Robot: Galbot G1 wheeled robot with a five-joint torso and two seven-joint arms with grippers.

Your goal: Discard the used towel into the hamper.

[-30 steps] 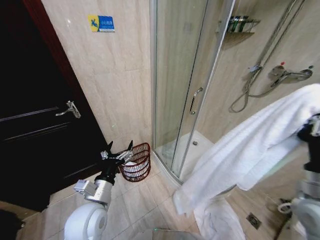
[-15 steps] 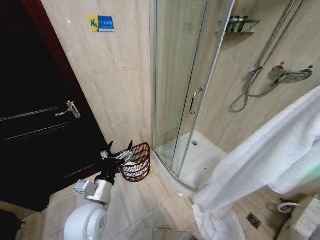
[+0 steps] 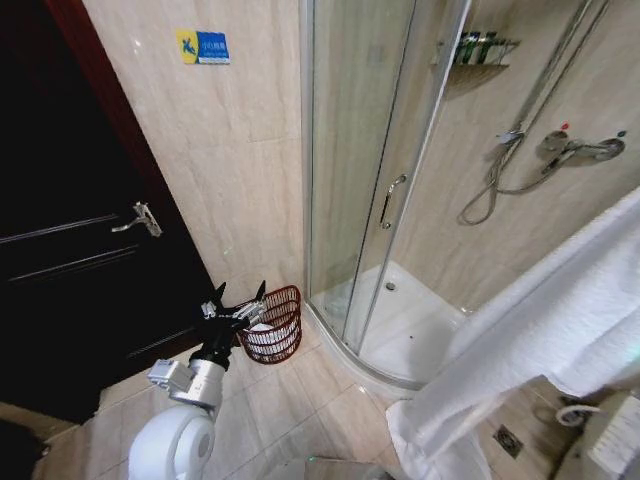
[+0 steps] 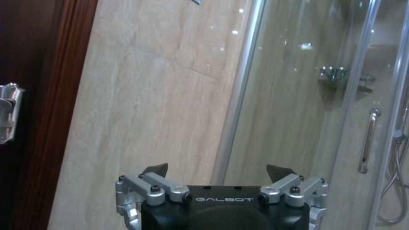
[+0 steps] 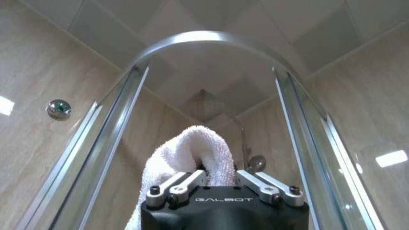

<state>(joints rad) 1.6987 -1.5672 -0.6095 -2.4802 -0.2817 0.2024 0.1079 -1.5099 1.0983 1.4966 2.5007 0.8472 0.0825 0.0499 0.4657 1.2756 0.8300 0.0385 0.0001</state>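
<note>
Change since a second ago: towel (image 3: pixel 560 330) has swung rightward and upward across the head view, and the right arm that showed at the right edge has gone out of frame; left arm and hamper sit as they did.
Step in hand: carrying the towel, lifted high on the robot's right, not yet brought over to the hamper.
Right pincer (image 5: pixel 221 178): fingers closed together on a fold of the towel, which bulges up between them and hangs down below; it points up toward the shower ceiling.
Left pincer (image 3: pixel 238 302): fingers spread wide apart, holding nothing, idle low on the left just in front of the hamper.
Hamper (image 3: pixel 285 330): on the floor between the dark door and the shower's glass wall, something pale inside.
Next move calls for: swinging the towel leftward and down across the robot's front until it hangs above the hamper's rim, minding the trailing end near the floor.
</note>
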